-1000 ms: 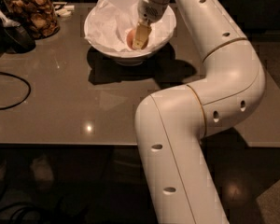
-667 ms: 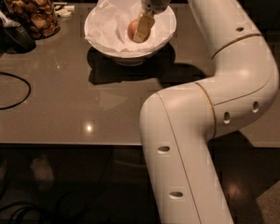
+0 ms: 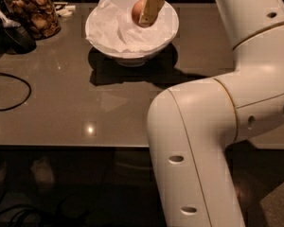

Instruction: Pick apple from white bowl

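Bowl (image 3: 95,37) sits at the back of the worktop (image 3: 61,112), jar (image 3: 34,12) to its left. Pincer (image 3: 145,16) is above the bowl, clamped on the apple (image 3: 137,12). Cable (image 3: 30,90) loops front-left; arm (image 3: 194,126) is front-right.

Glossy grey-brown table (image 3: 61,112) carries the white bowl (image 3: 132,52) at the back, a glass jar (image 3: 34,14) of brown snacks (far left corner) and a looped black cable (image 3: 20,79) at left; the gripper (image 3: 144,14) clasps the apple (image 3: 137,12) over the bowl
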Controlling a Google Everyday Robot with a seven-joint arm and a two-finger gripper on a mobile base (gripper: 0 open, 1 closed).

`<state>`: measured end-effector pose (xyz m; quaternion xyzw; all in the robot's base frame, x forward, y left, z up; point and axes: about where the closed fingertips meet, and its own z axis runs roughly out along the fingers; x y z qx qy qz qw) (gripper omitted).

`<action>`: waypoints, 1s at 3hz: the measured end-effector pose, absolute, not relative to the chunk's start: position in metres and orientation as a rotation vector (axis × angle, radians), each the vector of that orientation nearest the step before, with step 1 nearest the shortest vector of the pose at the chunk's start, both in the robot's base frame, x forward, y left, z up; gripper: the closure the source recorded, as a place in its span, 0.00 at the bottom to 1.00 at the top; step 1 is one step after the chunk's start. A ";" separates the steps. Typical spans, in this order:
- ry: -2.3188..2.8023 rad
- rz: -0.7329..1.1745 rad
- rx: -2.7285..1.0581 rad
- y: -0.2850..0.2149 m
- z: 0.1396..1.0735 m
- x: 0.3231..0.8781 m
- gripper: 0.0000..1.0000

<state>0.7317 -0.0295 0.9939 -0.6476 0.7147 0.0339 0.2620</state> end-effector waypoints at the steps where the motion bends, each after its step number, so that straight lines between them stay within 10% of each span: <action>1: 1.865 0.055 -1.749 -0.034 1.040 0.708 1.00; 3: 1.775 0.110 -1.755 -0.037 1.081 0.667 1.00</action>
